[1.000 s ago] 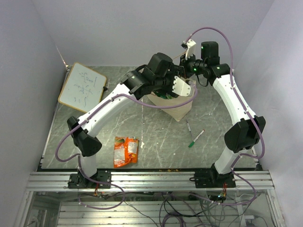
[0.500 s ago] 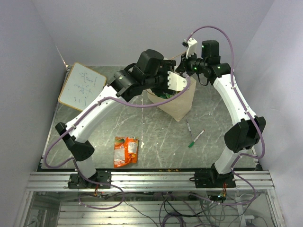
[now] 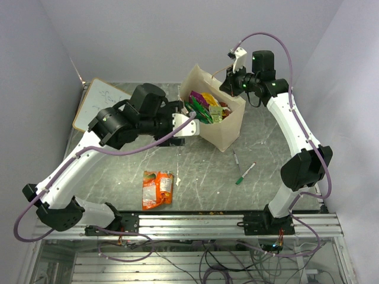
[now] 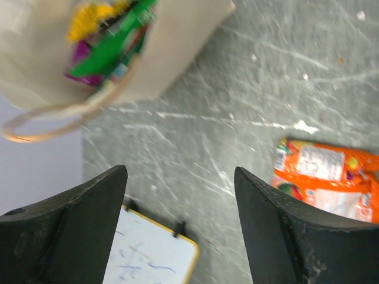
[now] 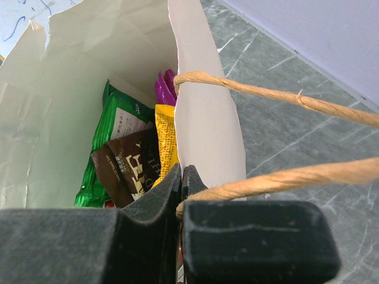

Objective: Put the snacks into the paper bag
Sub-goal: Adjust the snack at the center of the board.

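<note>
The cream paper bag (image 3: 228, 131) stands at the back centre, open at the top, with green, purple, yellow and brown snacks (image 3: 204, 107) inside; they also show in the right wrist view (image 5: 127, 157). My right gripper (image 3: 232, 83) is shut on the bag's rim (image 5: 204, 127) beside its twisted handle (image 5: 278, 97). An orange snack bag (image 3: 157, 189) lies flat on the table near the front; it also shows in the left wrist view (image 4: 328, 186). My left gripper (image 3: 182, 124) is open and empty, hanging left of the bag and above the table.
A wood-framed whiteboard (image 3: 98, 97) lies at the back left, partly under my left arm; its corner shows in the left wrist view (image 4: 151, 260). Two marker pens (image 3: 244, 172) lie on the grey table (image 3: 195, 177) right of the bag.
My left arm has pulled back out of the bag to the left and toward the front, leaving the bag's mouth and snacks visible. The right gripper has kept its hold on the rim.
</note>
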You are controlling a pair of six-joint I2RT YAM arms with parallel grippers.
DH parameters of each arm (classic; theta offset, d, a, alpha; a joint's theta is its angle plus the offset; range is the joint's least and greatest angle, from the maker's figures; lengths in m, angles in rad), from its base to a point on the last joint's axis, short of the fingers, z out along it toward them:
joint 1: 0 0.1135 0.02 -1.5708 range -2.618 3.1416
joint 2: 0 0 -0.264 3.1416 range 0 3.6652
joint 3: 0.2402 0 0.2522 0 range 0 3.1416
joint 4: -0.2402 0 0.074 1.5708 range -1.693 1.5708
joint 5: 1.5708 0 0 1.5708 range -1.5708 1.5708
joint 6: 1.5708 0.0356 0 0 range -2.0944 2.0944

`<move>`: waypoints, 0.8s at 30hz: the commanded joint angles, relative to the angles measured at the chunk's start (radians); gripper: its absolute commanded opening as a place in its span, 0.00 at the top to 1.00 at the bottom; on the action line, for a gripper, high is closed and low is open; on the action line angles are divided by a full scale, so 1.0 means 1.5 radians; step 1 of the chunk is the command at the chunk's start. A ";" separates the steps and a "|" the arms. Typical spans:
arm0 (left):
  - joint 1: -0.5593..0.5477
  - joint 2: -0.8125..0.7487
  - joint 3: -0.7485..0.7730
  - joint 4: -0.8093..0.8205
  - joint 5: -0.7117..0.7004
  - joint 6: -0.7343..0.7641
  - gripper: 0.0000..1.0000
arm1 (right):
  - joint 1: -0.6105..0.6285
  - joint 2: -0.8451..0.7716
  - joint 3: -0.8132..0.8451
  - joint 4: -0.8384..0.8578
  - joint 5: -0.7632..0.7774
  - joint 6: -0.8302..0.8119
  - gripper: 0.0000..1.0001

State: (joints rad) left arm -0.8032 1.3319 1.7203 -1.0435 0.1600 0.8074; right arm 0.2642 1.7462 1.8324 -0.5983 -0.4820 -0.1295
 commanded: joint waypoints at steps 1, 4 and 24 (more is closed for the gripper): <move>0.050 -0.040 -0.092 -0.008 0.042 -0.041 0.17 | 0.004 -0.029 -0.006 0.010 -0.011 0.010 1.00; 0.087 -0.070 -0.172 0.005 0.047 -0.064 0.18 | 0.004 -0.033 -0.016 0.012 -0.008 0.007 1.00; 0.309 0.049 -0.517 0.166 0.116 -0.042 0.21 | 0.004 -0.047 -0.050 0.024 -0.017 0.005 1.00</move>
State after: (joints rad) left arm -0.3664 1.3491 0.9573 -0.8745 0.2726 0.7242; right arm 0.2657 1.7187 1.7744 -0.5697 -0.4980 -0.1299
